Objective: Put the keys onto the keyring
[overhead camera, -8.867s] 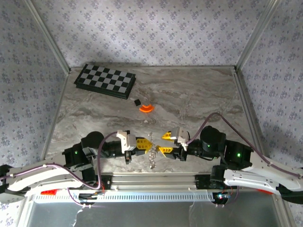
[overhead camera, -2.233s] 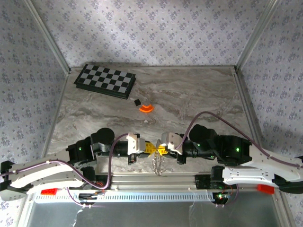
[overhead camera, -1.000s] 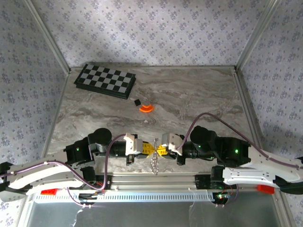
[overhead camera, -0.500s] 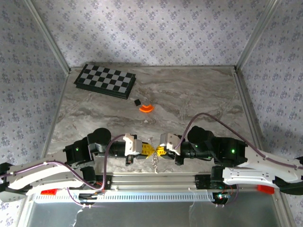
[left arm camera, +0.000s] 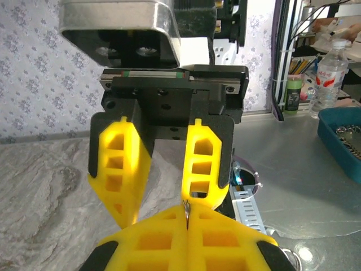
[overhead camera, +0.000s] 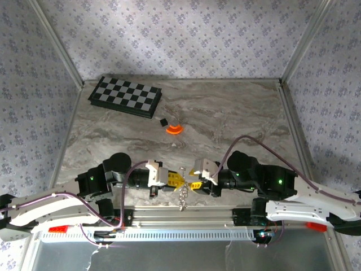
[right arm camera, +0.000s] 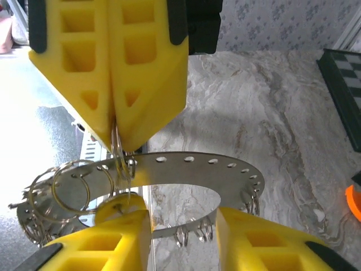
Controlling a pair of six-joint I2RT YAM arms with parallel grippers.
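Observation:
The keyring [right arm camera: 197, 167] is a silvery flat band with holes, fringed with small wire rings. It hangs in the air between my two grippers, near the table's front edge [overhead camera: 183, 197]. My left gripper [overhead camera: 175, 179] is shut on one small wire ring of it [left arm camera: 186, 217], the fingers pressed flat together. The tiny yellow key [right arm camera: 119, 204] hangs from that wire ring, resting against the tip of my right gripper's left finger. My right gripper [right arm camera: 183, 226] faces the left one, open, with the band's lower edge between its fingers [left arm camera: 204, 164].
A black-and-grey checkered board [overhead camera: 125, 96] lies at the far left. An orange cone-like disc [overhead camera: 174, 129] and a small black cube [overhead camera: 163, 121] sit mid-table. The metal rail of the table's near edge [overhead camera: 180, 214] runs just under the grippers.
The two grippers came together over the past seconds. In the last half second my right gripper opened and drew slightly right, while the left stays shut with the keyring hanging.

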